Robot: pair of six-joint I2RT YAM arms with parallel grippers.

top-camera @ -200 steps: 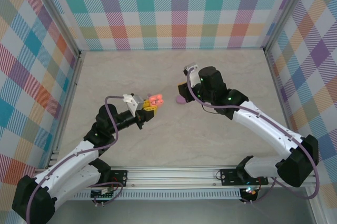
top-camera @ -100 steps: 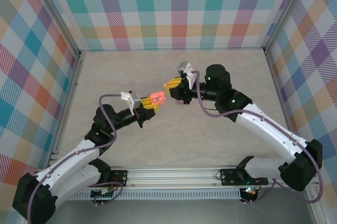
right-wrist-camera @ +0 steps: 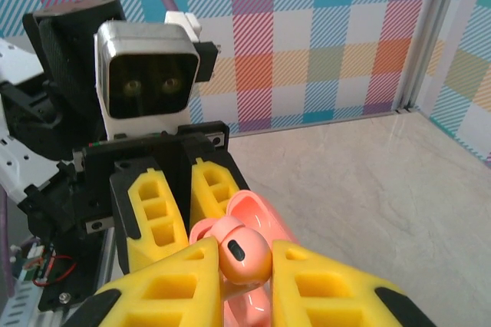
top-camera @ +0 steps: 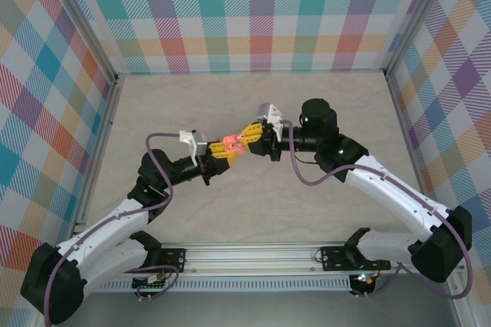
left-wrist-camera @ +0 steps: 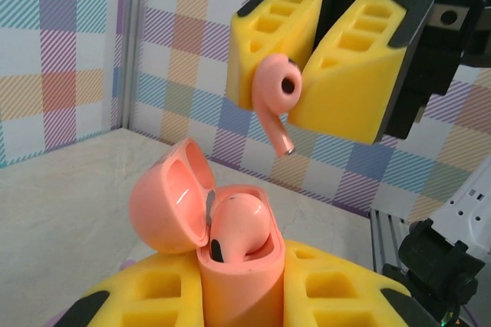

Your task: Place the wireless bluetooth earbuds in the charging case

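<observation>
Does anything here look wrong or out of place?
Nothing stands out. The left gripper holds the open case with an earbud seated inside; the right gripper holds a second earbud above it, stem toward it.

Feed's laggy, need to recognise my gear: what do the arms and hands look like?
Left arm and right arm: white links, black joints, looping purple cables. Left hand and right hand: blocky yellow fingers with square hollows, black mounts.
</observation>
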